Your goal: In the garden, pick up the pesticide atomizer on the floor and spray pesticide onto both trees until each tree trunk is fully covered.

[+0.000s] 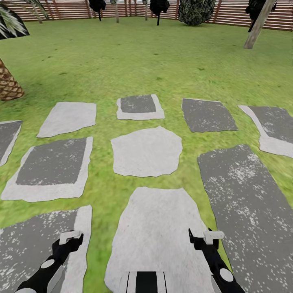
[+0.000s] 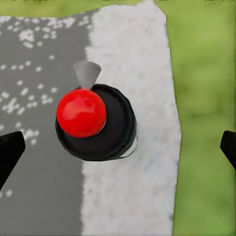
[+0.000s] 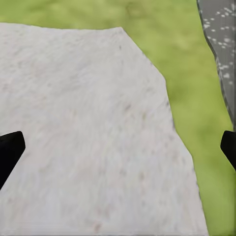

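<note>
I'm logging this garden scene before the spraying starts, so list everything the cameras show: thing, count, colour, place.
stepping stones: about ten, pale grey and dark speckled grey, set in the grass ahead of the robot.
lawn: one, green, running to the far fence.
fence: one, brown horizontal slats, along the far edge.
palm trunk: one, scaly brown, at the left edge.
leaning trunk: one, grey-brown, far right.
dark shrubs and conifers: several, near-black, by the fence.
round object: one, black disc with a red ball top, seen from above on a stone in the left wrist view; what it is I cannot tell.
left gripper: black and white, open, empty, low left.
right gripper: black and white, open, empty, low right.
</note>
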You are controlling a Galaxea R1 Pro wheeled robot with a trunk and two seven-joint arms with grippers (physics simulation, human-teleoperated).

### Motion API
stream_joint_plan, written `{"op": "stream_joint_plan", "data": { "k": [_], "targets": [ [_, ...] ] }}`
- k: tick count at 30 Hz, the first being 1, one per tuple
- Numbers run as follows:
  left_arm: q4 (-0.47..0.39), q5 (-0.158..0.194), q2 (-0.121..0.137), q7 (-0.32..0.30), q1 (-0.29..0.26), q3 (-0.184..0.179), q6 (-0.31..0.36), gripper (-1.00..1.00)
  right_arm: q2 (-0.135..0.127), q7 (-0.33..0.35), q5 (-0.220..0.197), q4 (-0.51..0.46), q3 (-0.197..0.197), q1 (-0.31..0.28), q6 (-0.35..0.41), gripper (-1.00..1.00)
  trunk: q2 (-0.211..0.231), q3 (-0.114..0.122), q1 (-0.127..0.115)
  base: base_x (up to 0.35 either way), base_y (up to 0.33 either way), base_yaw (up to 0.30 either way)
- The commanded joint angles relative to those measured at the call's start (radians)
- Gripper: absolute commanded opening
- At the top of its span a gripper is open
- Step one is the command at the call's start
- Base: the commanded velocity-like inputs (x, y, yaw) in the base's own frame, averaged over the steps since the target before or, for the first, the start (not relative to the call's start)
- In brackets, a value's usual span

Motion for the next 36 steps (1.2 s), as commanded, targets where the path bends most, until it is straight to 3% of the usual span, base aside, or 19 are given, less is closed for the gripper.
{"op": "stream_joint_plan", "data": {
  "k": [1, 12, 21, 36],
  "targets": [
    [0.001, 0.0, 0.0, -0.005, -0.001, 0.006, -0.004, 1.0, 0.0, 0.0, 0.0, 0.001, 0.0, 0.0, -0.003, 1.0, 0.0, -0.001, 0.0, 0.0, 0.0, -0.016],
    [0.001, 0.002, 0.001, -0.005, -0.001, 0.007, -0.009, 1.0, 0.0, -0.001, 0.0, 0.002, 0.0, 0.0, -0.003, 1.0, -0.002, -0.037, 0.004, 0.0, 0.0, 0.025],
    [0.001, 0.009, 0.001, -0.005, -0.001, 0.008, -0.01, 1.0, 0.0, -0.001, 0.0, 0.002, 0.0, 0.0, -0.003, 1.0, -0.003, -0.051, 0.005, 0.0, 0.0, 0.07],
    [0.001, 0.011, 0.0, -0.004, -0.001, 0.012, -0.011, 1.0, 0.0, -0.001, 0.0, 0.002, 0.0, 0.0, -0.003, 1.0, -0.003, -0.051, 0.005, 0.043, 0.0, 0.0]
  ]
}}
